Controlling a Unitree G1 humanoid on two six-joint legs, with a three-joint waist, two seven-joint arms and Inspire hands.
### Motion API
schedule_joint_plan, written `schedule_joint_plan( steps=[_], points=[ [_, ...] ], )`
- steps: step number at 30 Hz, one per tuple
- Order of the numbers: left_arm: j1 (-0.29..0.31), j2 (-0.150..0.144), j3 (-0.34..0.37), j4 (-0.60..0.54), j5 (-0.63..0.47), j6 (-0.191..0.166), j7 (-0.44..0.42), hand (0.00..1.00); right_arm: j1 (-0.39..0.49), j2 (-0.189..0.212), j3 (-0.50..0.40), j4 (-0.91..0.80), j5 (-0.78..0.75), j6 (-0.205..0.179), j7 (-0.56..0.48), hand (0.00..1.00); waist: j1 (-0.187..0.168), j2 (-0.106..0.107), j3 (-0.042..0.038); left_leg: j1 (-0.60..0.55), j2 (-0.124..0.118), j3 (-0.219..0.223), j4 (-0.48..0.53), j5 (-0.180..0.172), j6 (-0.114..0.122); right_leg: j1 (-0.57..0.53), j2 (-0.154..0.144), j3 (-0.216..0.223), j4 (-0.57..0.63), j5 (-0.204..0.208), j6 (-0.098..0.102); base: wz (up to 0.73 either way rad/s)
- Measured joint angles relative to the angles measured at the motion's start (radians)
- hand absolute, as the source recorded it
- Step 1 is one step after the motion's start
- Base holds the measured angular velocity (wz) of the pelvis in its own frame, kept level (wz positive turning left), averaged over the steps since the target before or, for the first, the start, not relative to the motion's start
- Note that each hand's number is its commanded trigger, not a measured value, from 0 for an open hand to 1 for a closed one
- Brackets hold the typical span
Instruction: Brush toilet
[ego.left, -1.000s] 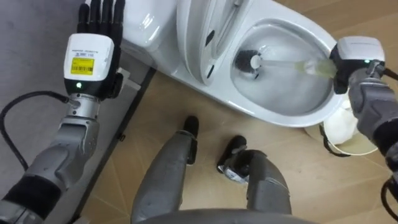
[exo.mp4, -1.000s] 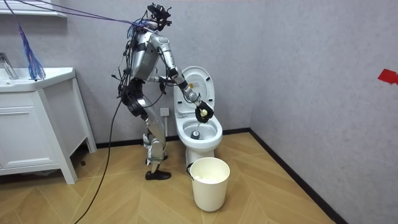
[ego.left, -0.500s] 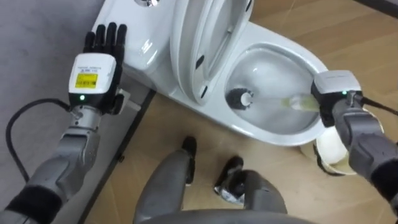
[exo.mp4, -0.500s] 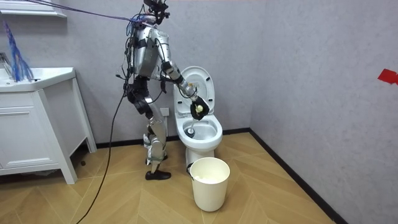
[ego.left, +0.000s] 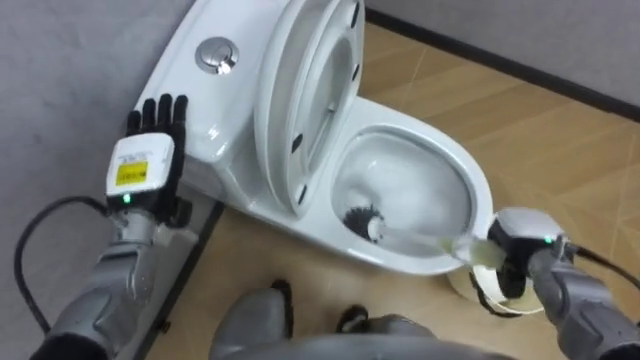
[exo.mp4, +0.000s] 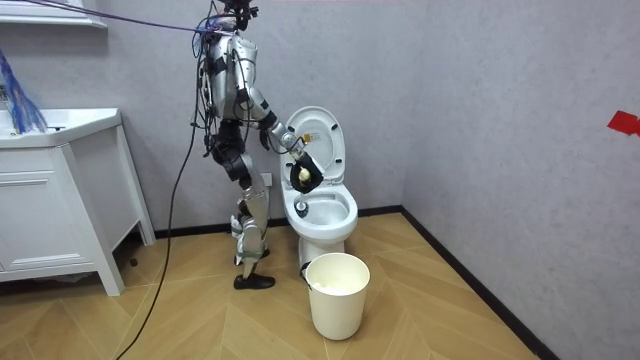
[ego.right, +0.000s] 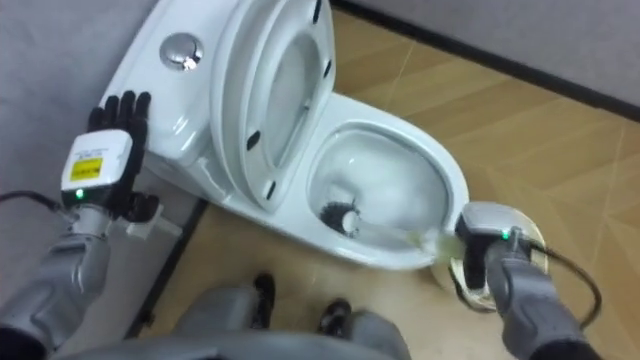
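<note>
Left eye view: the brush (ego.left: 365, 222) sits head-down inside the toilet bowl (ego.left: 476, 195), right hand (ego.left: 522, 240) curled round its handle at the bowl's rim, left hand (ego.left: 143, 160) straight-fingered beside the toilet tank; jerking upward could fling water.

At lower right, the handle end of the brush (ego.left: 365, 222) disappears under the right hand (ego.left: 520, 240), which also covers most of the bucket (exo.mp4: 337, 300). The top edge cuts off the toilet lid (ego.left: 300, 100).
</note>
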Motion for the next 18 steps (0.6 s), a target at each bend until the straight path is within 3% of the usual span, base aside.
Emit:
schedule_joint_plan(
  steps=[5, 9, 12, 16, 18],
  points=[
    [0.123, -0.071, 0.094, 0.006, -0.002, -0.031, 0.017, 0.0, 0.094, 0.085, -0.096, 0.051, 0.007, -0.015, -0.005, 1.0, -0.006, 0.003, -0.0023, 0.117, -0.002, 0.023, -0.067, -0.002, -0.005, 0.104, 0.009, 0.022, -0.055, 0.0, 0.006, -0.15],
    [0.162, -0.131, 0.135, 0.003, -0.058, -0.037, 0.025, 0.0, 0.129, 0.125, -0.128, 0.065, 0.065, -0.015, -0.013, 1.0, -0.004, 0.01, -0.0068, 0.163, -0.004, 0.023, -0.078, -0.004, -0.007, 0.149, 0.013, 0.027, -0.084, 0.0, 0.008, -0.08],
    [0.181, -0.155, 0.16, 0.002, -0.118, -0.048, 0.02, 0.0, 0.129, 0.146, -0.128, 0.076, 0.082, -0.021, -0.01, 1.0, 0.001, 0.01, -0.0074, 0.198, -0.004, 0.02, -0.09, -0.004, -0.007, 0.185, 0.018, 0.03, -0.109, -0.001, 0.008, -0.04],
    [0.203, -0.16, 0.176, 0.016, -0.163, -0.073, 0.027, 0.0, 0.124, 0.158, -0.136, 0.078, 0.111, -0.035, -0.009, 1.0, 0.001, 0.009, -0.0086, 0.215, -0.005, 0.011, -0.096, -0.004, -0.007, 0.212, 0.023, 0.024, -0.135, -0.002, 0.007, 0.04],
    [0.217, -0.161, 0.193, 0.06, -0.197, -0.113, 0.054, 0.0, 0.103, 0.186, -0.164, 0.128, 0.128, -0.05, -0.012, 1.0, 0.002, 0.005, -0.0091, 0.237, -0.005, 0.006, -0.097, -0.006, -0.011, 0.239, 0.026, 0.024, -0.144, -0.003, 0.006, -0.02]
  ],
)
